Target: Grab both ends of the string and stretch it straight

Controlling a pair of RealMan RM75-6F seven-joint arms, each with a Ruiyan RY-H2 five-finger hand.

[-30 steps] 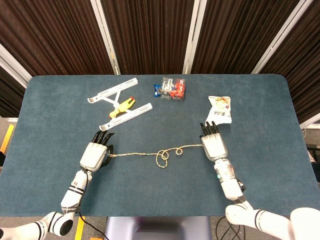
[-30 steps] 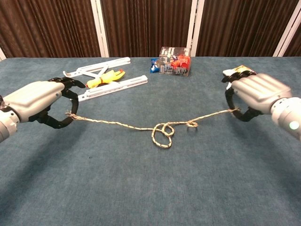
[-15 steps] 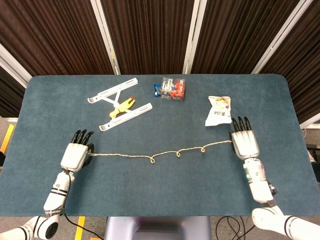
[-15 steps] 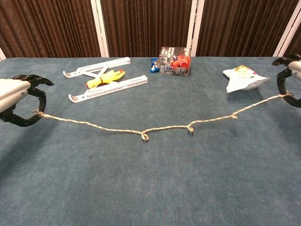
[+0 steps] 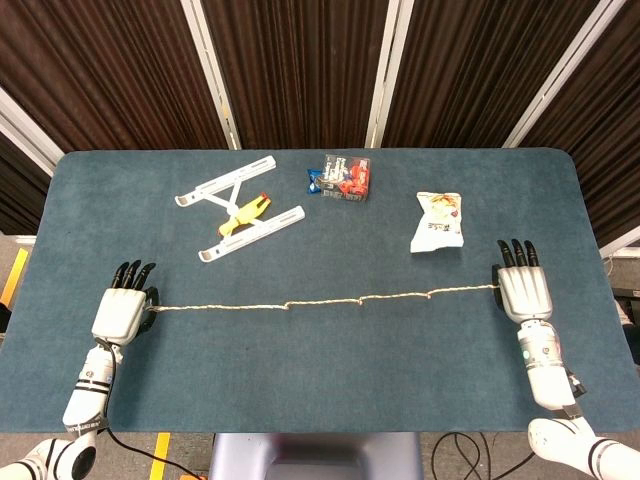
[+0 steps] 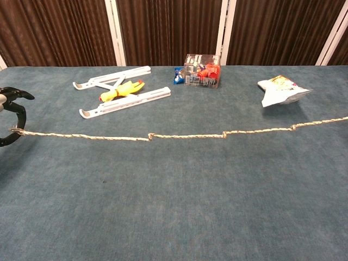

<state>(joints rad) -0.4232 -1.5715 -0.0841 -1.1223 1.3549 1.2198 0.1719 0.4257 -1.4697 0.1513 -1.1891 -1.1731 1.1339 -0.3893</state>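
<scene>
A beige twisted string (image 5: 320, 299) (image 6: 179, 135) runs nearly straight across the blue table, with a few small kinks left in it. My left hand (image 5: 123, 309) pinches its left end near the table's left side; in the chest view only the dark fingers (image 6: 12, 122) show at the frame's left edge. My right hand (image 5: 523, 290) holds the right end; the chest view cuts this hand off, and the string leaves at the right edge.
Behind the string lie a white folding stand (image 5: 240, 205) with a yellow toy (image 5: 246, 212) on it, a small printed box (image 5: 348, 176) and a white snack bag (image 5: 439, 220). The table's blue felt (image 5: 320, 380) spreads in front.
Both hands have moved outward, left hand to the left and right hand to the right. The string's loops have pulled out into small kinks and it now lies almost straight.
</scene>
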